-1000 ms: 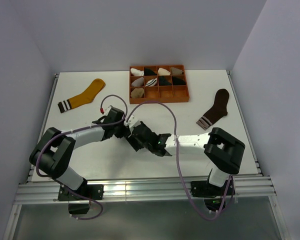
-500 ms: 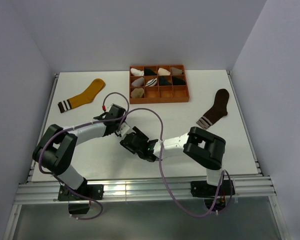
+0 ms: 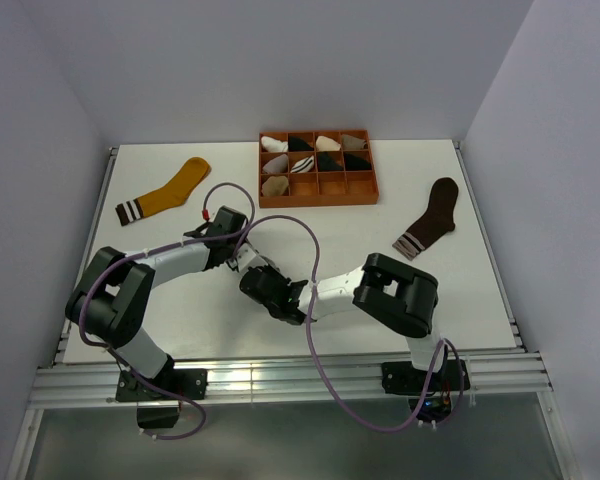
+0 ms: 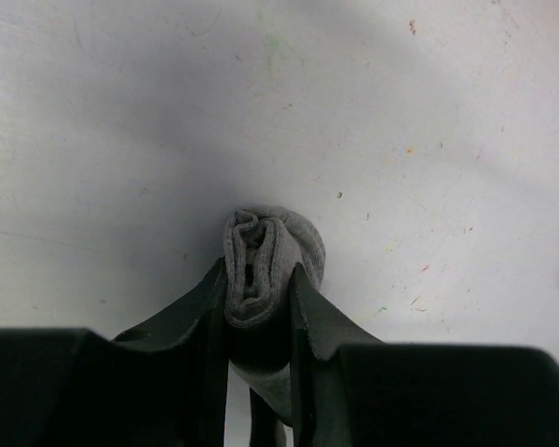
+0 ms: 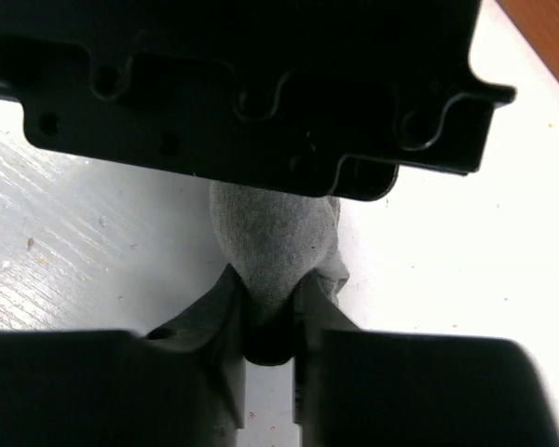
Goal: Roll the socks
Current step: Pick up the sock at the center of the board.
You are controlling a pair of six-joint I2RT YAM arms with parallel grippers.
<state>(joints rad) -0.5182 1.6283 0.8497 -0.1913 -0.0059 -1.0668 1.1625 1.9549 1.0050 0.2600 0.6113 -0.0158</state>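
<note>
Left claw [image 4: 259, 279]: fingers pressed in on a grey sock [image 4: 275, 237], already bunched into a tight wad whose folded end pokes out past the fingertips. Judged purpose: to keep the roll from springing loose.

Right claw [image 5: 265, 284]: pinching the same grey sock from the opposite side, with smooth fabric bulging above its fingertips. The dark housing close in front of it is most likely the left claw. Judged purpose: to take the roll over from the left claw.

Grey sock, location: near the middle of the bench [image 3: 420, 170], caught between both claws. Whether it rests on the surface or hangs just above it cannot be told.

Mustard-yellow sock [image 3: 165, 195]: flat at the far left, striped cuff toward the edge, not rolled.

Dark brown sock [image 3: 430, 228]: flat at the right, striped cuff nearest the arms, not rolled.

Orange divided tray [image 3: 318, 203]: at the far middle, several compartments holding small white, black and beige bundles.

Change from a second ago: the right claw was then spread wide and has now closed on the sock. The right arm has folded inward, its elbow now nearer the centre. The left arm, its grip, both flat socks and the tray are as they were.
</note>
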